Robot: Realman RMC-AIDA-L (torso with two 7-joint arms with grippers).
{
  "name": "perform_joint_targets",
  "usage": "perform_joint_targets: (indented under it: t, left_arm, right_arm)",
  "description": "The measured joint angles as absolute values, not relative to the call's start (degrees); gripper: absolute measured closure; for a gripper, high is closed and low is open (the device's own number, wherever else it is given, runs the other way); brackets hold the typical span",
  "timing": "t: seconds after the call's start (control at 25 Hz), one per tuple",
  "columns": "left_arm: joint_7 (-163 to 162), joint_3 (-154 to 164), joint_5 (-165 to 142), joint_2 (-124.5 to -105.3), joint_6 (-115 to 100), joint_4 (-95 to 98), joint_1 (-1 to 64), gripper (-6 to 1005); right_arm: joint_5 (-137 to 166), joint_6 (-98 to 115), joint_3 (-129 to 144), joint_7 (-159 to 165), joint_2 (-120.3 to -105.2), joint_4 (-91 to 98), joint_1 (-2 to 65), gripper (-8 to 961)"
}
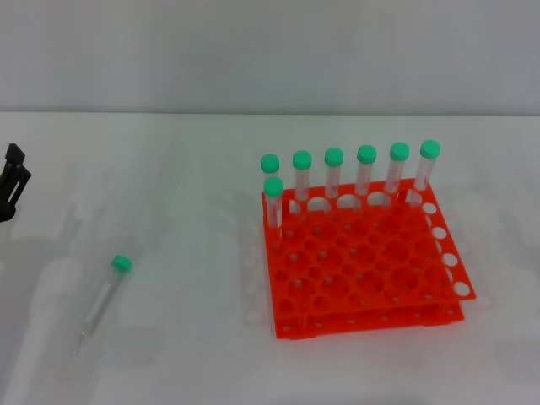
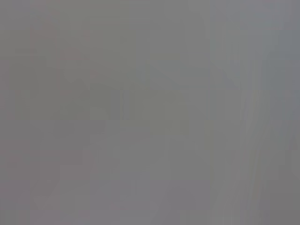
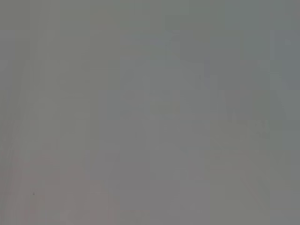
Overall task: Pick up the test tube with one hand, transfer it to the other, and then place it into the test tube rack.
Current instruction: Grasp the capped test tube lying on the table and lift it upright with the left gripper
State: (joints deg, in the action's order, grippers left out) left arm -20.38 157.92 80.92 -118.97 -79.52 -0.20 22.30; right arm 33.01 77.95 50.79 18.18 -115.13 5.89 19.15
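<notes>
A clear test tube (image 1: 105,297) with a green cap lies flat on the white table at the front left, cap pointing away from me. The orange-red test tube rack (image 1: 363,261) stands right of centre. Several green-capped tubes (image 1: 366,173) stand upright along its far row, and one more (image 1: 273,202) stands at its left edge. My left gripper (image 1: 13,181) shows as a black shape at the far left edge, well behind and to the left of the lying tube. The right gripper is out of view. Both wrist views show only plain grey.
The white table (image 1: 186,211) stretches between the lying tube and the rack. A pale wall runs along the back.
</notes>
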Motion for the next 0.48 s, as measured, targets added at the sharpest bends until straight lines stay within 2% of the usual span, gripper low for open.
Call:
perform_joint_targets:
  t: [0.48]
  left_arm:
    - [-20.2,157.8,80.9,-118.99,-79.8,-0.3,22.2,121]
  right_arm:
    - [33.0,78.5,50.8,18.2,-115.13,5.8,19.3,308]
